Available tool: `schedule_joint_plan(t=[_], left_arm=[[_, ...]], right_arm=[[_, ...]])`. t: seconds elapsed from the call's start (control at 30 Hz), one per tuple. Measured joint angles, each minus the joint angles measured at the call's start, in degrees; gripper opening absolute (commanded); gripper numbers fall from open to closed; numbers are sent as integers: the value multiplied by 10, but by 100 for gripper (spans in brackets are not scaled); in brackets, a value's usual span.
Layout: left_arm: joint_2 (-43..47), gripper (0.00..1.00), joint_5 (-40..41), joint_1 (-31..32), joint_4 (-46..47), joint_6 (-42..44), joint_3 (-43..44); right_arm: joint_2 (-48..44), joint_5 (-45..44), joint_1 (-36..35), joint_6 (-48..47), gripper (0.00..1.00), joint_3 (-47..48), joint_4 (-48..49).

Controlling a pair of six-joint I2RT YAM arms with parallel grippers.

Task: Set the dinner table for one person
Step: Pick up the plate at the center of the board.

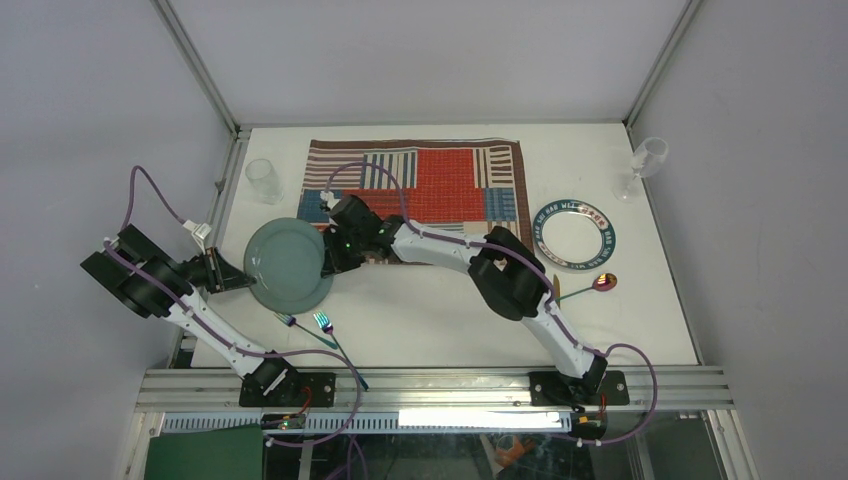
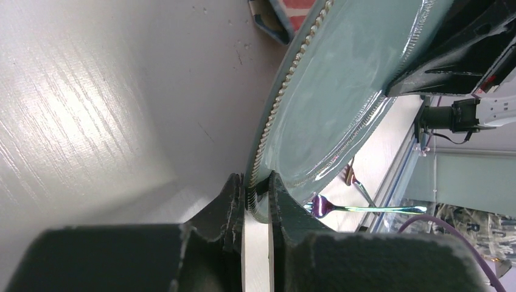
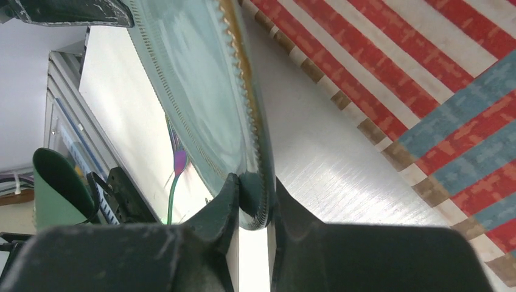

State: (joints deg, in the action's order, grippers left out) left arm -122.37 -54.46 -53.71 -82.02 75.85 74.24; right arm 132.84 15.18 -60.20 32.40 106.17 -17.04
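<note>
Matte white, aluminium-railed table lay beneath left gripper and right gripper, both clamping the plate by its rim.

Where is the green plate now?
In the top view the green plate is left of centre, its rim pinched by the left gripper and right gripper, at the near-left corner of the striped placemat.

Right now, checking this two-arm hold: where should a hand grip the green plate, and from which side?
On its beaded rim, coming in edge-on from outside. The green plate is wide and shallow, so only the rim fits inside a hand; the left hand and right hand clamp opposite edges.
</note>
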Motion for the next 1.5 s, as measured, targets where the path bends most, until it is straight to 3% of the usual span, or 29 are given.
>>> schedule_joint_plan(t=[0.7,1.1,1.5], left_arm=[[13,0,0,-3,1,7,-8],[99,0,5,7,15,11,-30],[100,0,4,16,21,8,-23]], right_arm=[[-14,-67,-21,-32,0,-3,-1],[-13,-109,-22,-61,0,-25,59],[-14,-115,-21,-66,0,-49,104]])
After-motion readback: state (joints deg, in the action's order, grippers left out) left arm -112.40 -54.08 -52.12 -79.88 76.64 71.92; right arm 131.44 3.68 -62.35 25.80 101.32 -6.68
